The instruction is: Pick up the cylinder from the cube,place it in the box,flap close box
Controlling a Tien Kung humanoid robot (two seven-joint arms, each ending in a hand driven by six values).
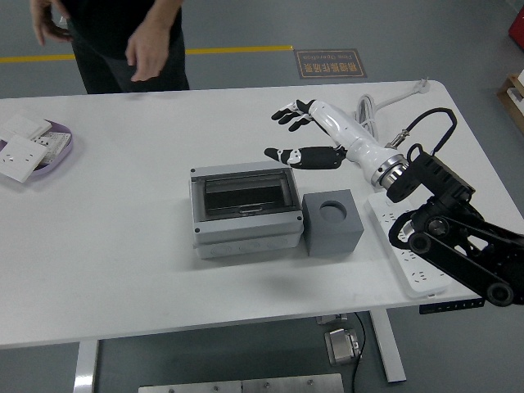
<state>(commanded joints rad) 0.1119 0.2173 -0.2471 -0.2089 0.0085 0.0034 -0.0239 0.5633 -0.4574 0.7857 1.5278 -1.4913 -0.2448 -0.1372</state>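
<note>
Although the task names a cylinder, none shows in the head view: the round socket on top of the grey cube [332,222] is empty, and the box [246,210] just beside it at nine o'clock lies with its dark transparent flap down, so the cylinder is probably inside, though the tinted lid hides it. Judged from its socket, the cylinder would be a small, rigid, fairly light piece with smooth sides, best pinched across its upper half with thumb against two fingers. At about four o'clock from the cube a white power strip [409,254] lies under the robot's black forearm. Farther back, at one o'clock from the box, the right hand [303,135] hovers over bare table [123,246], fingers [288,115] spread wide and thumb out, holding nothing. A coiled cable [370,110] lies behind it. At the table's ten o'clock corner a purple tray [65,147] holds white parts. Beyond the far edge a person stands with a hand [150,49] hanging loose, touching nothing
</note>
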